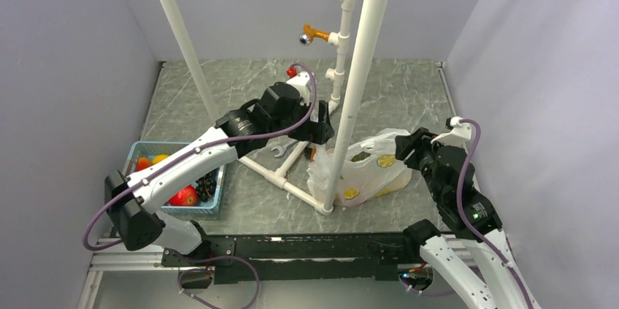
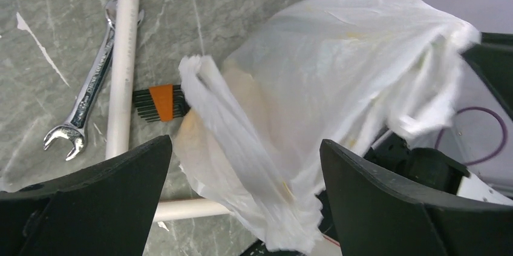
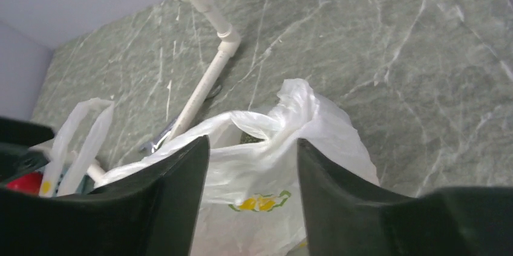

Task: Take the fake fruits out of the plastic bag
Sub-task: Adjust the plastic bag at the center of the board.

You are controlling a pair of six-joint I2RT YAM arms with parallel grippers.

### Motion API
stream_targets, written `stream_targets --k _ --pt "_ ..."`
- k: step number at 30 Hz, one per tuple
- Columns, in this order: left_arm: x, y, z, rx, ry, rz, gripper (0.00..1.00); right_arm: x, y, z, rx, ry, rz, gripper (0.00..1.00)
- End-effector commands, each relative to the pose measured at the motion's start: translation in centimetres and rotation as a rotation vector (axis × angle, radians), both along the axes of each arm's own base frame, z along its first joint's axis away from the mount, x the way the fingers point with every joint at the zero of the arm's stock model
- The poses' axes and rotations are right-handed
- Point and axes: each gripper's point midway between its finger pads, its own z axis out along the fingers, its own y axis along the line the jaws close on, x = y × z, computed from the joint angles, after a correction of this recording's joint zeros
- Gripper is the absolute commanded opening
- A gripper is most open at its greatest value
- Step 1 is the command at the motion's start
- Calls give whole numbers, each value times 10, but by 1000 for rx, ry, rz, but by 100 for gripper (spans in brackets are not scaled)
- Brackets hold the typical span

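Just right of the white pipe stand point(image 1: 347, 119), at its foot, the plastic bag point(image 1: 368, 170) is lying crumpled on the grey marbled worktop point(image 1: 409, 97). One loop handle is trailing toward the stand's floor pipe. Yellow and green prints are showing on the bag's side, and something dark is showing through near its mouth, though I cannot tell what.

The left arm point(image 1: 190, 159) is reaching across in front of the stand. Its jaws are standing wide apart over the bag's handle end, pinching nothing. The right arm point(image 1: 460, 192) is coming at the bag from the side away from the stand. Its jaws are parted too, with the bag's puckered top showing in the gap but not clamped.

Well left of the stand, a light-blue basket point(image 1: 139, 148) is holding fake fruits point(image 1: 184, 196): a red one, an orange one point(image 1: 158, 158) and dark grapes point(image 1: 206, 186). A steel wrench point(image 2: 84, 101) is lying just beside the floor pipe, and a small black brush with an orange band point(image 2: 160, 103) is peeking out between that pipe and the bag.
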Motion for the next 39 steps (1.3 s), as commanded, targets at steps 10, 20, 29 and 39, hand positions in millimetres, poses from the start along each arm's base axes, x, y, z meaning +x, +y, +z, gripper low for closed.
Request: stream_targets --k 10,20,29,39 --pt "10 -15 3 -89 -3 -20 69 -34 55 38 53 -31 379 98" --pt "-12 -12 34 -226 -46 -87 9 -8 61 20 192 109 258 100" --pt "-36 -31 55 -371 -32 -226 0 -14 68 11 173 144 314 100" --pt "-55 -40 49 -380 -12 -284 0 -25 29 -8 152 232 95 100"
